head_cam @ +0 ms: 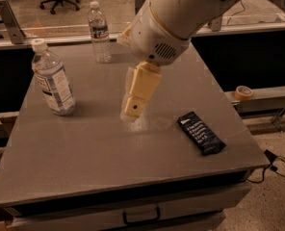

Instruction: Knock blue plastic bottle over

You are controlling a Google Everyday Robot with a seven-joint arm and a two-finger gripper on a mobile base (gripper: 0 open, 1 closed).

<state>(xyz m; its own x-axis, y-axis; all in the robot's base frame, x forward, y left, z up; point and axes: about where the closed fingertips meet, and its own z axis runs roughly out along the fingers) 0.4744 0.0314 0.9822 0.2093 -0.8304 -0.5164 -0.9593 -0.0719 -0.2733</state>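
The blue plastic bottle, wide and clear with a white cap and a white-and-blue label, stands upright at the table's left side. My gripper hangs from the big white arm over the middle of the table, to the right of that bottle and apart from it. It holds nothing that I can see.
A slimmer clear bottle with a dark label band stands at the table's far edge. A dark flat packet lies at the right front of the grey table. A tape roll sits on a ledge at the right.
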